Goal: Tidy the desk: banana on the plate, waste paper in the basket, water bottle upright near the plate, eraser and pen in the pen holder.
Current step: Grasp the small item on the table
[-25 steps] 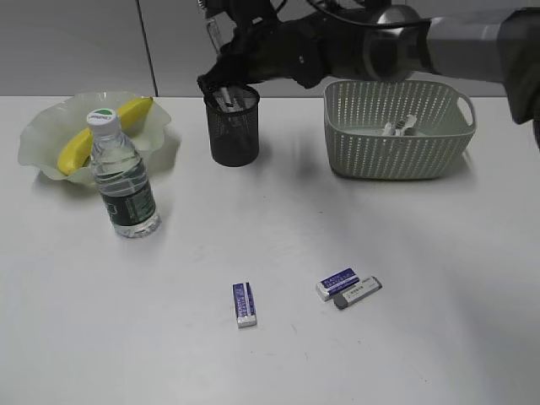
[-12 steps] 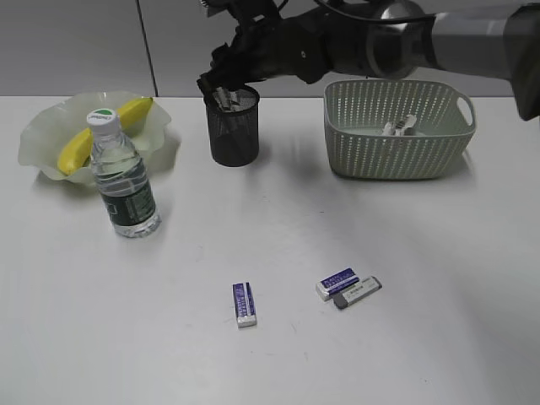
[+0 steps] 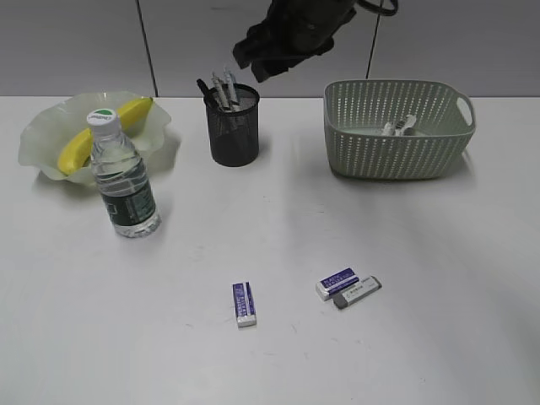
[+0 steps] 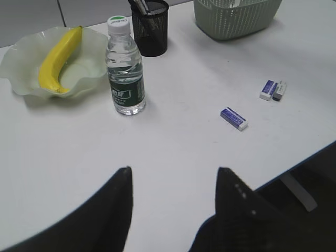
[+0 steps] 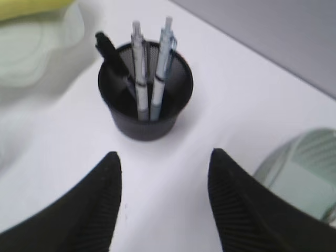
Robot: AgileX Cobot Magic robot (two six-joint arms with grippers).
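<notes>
Right wrist view: the right hand [image 5: 163, 202] hangs spread wide and empty above the pen holder [image 5: 145, 100].

Banana [image 3: 101, 133] sits in the plate [image 3: 38, 135] upper left, bottle [image 3: 121, 179] just in front; pen holder [image 3: 233, 125] top center, basket [image 3: 396, 126] upper right, three erasers [image 3: 245, 304] lower middle.

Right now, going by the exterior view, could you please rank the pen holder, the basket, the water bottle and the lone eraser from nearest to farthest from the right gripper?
From the right gripper:
1. Pen holder, just below it to the left.
2. Basket, off to the right.
3. Water bottle, farther left, beside the plate.
4. Lone eraser, front of the desk.
</notes>
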